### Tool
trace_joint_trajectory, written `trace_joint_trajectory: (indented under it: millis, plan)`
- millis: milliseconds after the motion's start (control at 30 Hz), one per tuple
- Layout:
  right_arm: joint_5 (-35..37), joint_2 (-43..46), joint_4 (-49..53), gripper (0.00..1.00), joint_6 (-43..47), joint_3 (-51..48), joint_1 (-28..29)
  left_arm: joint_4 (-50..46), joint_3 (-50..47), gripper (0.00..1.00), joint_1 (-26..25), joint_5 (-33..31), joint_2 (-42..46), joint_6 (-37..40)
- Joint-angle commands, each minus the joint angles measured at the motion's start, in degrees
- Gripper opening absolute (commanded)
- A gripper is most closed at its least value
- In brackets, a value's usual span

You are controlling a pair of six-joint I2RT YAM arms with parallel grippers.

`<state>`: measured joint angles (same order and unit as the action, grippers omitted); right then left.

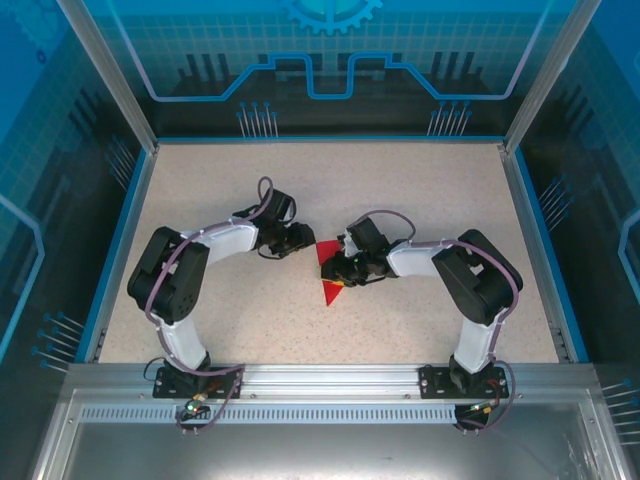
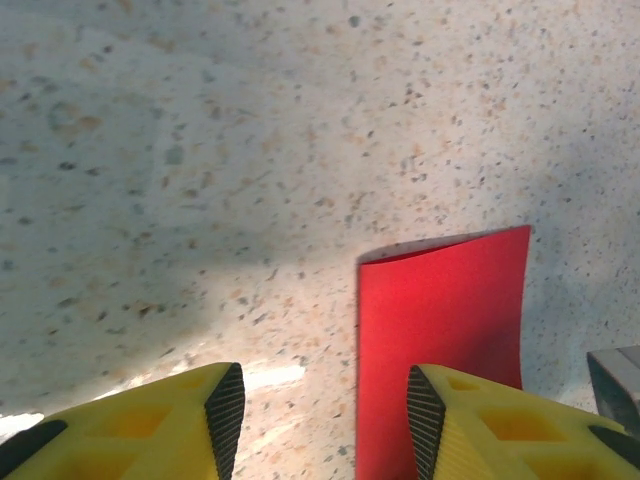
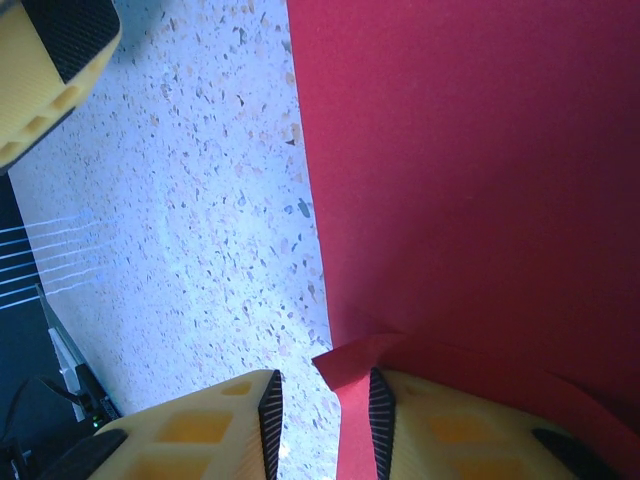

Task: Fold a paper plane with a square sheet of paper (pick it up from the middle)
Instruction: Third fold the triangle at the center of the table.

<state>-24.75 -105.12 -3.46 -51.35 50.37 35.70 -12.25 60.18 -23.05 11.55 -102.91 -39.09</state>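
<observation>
The square sheet of paper (image 1: 327,283), bright red, lies folded on the speckled table between my two arms, and tapers to a point toward the near side. My left gripper (image 1: 297,240) is open just left of the paper. In the left wrist view its right finger (image 2: 470,425) is over the paper (image 2: 440,320), with bare table in the gap of the left gripper (image 2: 325,420). My right gripper (image 3: 325,425) is open at the paper's edge (image 3: 470,170). A raised folded corner (image 3: 352,365) lies between its jaws, against the right pad.
A yellow finger of the left gripper (image 3: 45,55) shows at the top left of the right wrist view, close to the paper. A blue-rimmed wall (image 1: 130,230) bounds the table (image 1: 400,180), and a metal rail (image 1: 330,378) carries the arm bases.
</observation>
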Motion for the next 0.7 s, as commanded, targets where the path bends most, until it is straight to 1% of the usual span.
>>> trace_joint_trajectory:
  millis: [0, 100, 233, 433, 500, 600, 667]
  plan:
    - [3.92, -2.31, 3.15, 0.33, 1.78, -1.32, 0.6, -1.2, -1.62, 0.5, 0.26, 0.57, 2.19, -0.9]
    - [3.95, -2.3, 2.75, 0.32, 1.96, -1.74, 0.64, -0.72, -2.21, 0.5, 0.25, 1.75, 2.41, -1.24]
    - [4.19, -2.22, 2.28, 0.26, 2.08, -2.16, 0.55, 0.51, -3.11, 0.49, 0.26, 3.87, 2.54, -1.86]
    - [3.75, -2.12, 0.7, 0.22, 1.98, -3.03, 0.53, 2.3, -4.52, 0.5, 0.21, 6.91, 2.85, -2.74]
    - [3.82, -2.15, 0.73, 0.18, 2.05, -3.21, 0.43, 3.03, -5.18, 0.49, 0.13, 7.79, 3.06, -2.99]
    - [3.97, -2.07, 1.0, 0.1, 2.07, -3.43, 0.41, 4.33, -6.3, 0.48, -0.13, 9.48, 3.66, -3.44]
    - [4.25, -2.03, 1.41, 0.05, 2.18, -3.48, 0.34, 4.94, -7.03, 0.44, -0.54, 10.39, 4.07, -3.6]
